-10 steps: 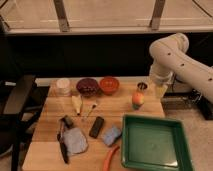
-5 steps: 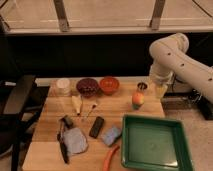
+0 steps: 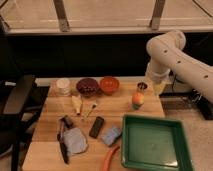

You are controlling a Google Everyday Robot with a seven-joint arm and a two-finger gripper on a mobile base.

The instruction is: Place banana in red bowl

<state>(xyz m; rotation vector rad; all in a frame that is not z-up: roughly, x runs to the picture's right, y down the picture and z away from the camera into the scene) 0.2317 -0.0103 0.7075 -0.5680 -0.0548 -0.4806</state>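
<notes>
Hanging well right of the stubby pale-yellow banana, the gripper, openness untellable, might confuse the glossy orange-red bowl with the touching maroon bowl.

Banana on worktop, front-left of rightmost bowl; tray front-right; pincer at back-right edge.

This looks like a robot test space in a lab or office. A wooden table stands with a black office chair at its left and a glazed wall with metal posts behind. A red bowl, a green tray and small odd items sit on it, and a white arm bends down at the right, its gripper by the table's far right corner.
</notes>
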